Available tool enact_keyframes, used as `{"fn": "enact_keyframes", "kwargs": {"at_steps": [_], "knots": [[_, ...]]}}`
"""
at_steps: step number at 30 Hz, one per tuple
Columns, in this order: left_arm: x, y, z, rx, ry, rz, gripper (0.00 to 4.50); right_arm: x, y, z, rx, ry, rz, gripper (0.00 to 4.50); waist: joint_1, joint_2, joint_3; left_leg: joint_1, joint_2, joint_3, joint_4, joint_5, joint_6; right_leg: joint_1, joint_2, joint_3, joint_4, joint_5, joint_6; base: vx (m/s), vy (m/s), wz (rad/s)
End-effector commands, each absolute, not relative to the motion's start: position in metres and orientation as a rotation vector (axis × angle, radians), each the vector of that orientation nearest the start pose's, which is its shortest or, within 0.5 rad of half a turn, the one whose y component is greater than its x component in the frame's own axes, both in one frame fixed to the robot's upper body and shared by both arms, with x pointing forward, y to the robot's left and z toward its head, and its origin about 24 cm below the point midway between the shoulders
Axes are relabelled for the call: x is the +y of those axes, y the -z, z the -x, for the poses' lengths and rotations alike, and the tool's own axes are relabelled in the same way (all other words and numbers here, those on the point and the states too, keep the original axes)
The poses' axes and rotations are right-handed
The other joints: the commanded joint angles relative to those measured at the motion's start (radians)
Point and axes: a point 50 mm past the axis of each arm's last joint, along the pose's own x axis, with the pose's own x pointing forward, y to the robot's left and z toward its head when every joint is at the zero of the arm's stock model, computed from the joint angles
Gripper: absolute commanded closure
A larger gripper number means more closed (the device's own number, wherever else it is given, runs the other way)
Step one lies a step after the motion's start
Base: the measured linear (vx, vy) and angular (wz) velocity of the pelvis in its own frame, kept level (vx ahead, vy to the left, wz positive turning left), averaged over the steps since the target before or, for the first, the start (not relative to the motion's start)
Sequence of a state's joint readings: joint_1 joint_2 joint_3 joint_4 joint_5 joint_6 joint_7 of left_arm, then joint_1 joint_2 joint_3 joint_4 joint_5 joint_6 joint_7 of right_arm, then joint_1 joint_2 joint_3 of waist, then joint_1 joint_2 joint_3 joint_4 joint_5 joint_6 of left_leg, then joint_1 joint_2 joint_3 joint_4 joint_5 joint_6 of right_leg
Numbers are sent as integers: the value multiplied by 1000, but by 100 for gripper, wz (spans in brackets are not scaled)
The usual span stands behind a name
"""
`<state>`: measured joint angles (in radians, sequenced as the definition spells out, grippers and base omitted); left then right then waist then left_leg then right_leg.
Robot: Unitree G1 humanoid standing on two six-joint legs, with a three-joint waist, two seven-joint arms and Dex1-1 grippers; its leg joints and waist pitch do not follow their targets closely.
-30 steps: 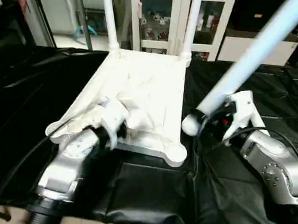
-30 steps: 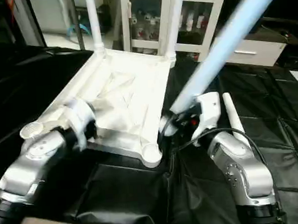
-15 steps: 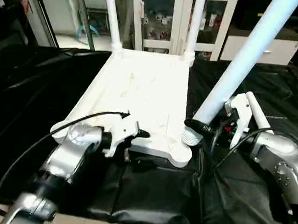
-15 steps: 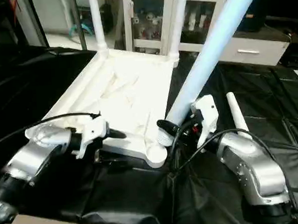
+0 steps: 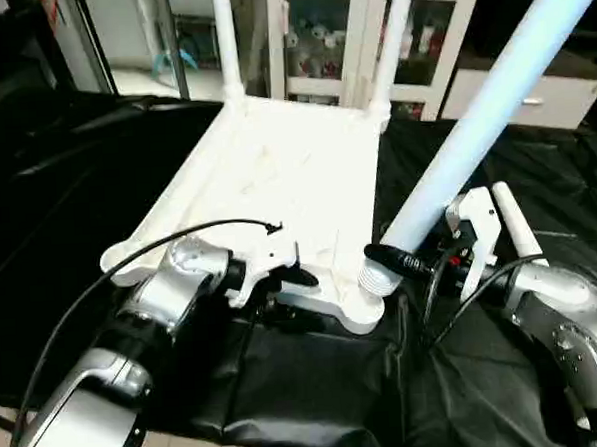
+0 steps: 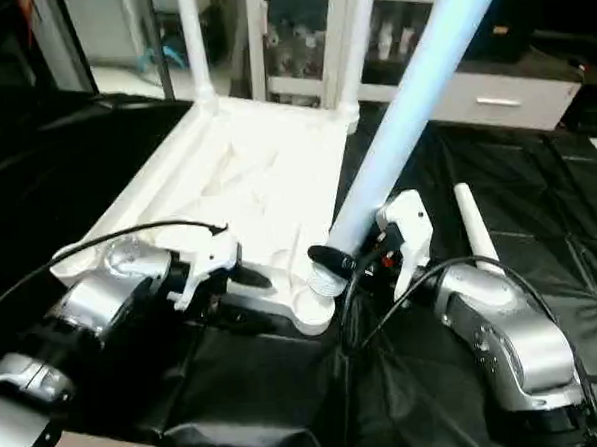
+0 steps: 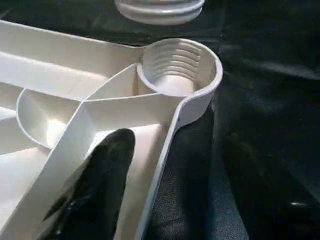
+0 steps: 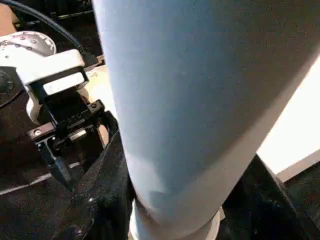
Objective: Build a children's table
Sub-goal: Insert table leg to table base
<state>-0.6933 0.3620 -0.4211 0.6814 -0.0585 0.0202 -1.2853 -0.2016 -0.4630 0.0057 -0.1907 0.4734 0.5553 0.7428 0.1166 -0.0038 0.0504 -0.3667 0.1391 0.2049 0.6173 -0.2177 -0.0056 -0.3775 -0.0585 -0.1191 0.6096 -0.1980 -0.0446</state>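
Two legs (image 5: 227, 42) already stand up in the far corners of the white tabletop (image 5: 276, 175), which lies upside down on the black table (image 5: 56, 176). A third leg (image 5: 483, 114) is in the right hand (image 5: 406, 261). The black fingers are closed around it near its ribbed end. That end hangs just beside the near corner hole (image 7: 175, 65), tilted, not yet in it. A fourth leg (image 5: 516, 224) lies on the table by the right arm.

The left hand (image 5: 291, 276) rests at the near edge of the tabletop. One black finger (image 7: 95, 190) lies over a rib inside the tabletop. This hand is open, not gripping the edge.

What could go wrong? I think the leg is leaning too much. If it goes in crooked, the ribbed end may catch on the rim of the hole and jam. A hard push may also slide the tabletop away, if the left hand does not hold it firm. The leg is long, so it could slip in the fingers and swing.

The near hole is empty, with ridges inside. Behind the table stands a cabinet (image 5: 329, 42) with glass doors, with small things inside that I cannot make out.
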Motion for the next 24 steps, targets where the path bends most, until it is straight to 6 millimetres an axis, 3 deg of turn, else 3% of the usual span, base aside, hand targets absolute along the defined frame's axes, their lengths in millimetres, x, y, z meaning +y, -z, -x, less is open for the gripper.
{"fn": "enact_keyframes", "kwargs": {"at_steps": [1,11,20,22,24], "knots": [[109,-60,-323,434,1531,-495,160,-167,-112,-266,177,-901,-14,262,4,-8,-60,21,126,-65,-84,-124,10,40,-155,93,-80,-197,-137,0,0,0],[109,-54,-330,426,1500,-656,225,-166,-111,-265,182,-911,-4,262,7,-8,-59,22,128,-66,-85,-137,9,40,-160,93,-83,-216,-132,0,0,0],[113,-58,-335,425,1501,-700,303,-164,-110,-264,183,-921,-3,262,17,-8,-57,24,130,-68,-88,-161,-5,38,-164,94,-87,-255,-122,0,0,0],[114,-59,-336,424,1503,-710,305,-164,-110,-264,184,-923,-3,262,19,-8,-58,25,132,-68,-88,-157,-7,37,-164,94,-85,-242,-122,0,0,0],[115,-60,-337,423,1505,-713,337,-164,-110,-264,185,-924,-3,262,24,-9,-60,25,131,-67,-87,-146,-4,36,-163,94,-82,-217,-124,0,0,0]]}}
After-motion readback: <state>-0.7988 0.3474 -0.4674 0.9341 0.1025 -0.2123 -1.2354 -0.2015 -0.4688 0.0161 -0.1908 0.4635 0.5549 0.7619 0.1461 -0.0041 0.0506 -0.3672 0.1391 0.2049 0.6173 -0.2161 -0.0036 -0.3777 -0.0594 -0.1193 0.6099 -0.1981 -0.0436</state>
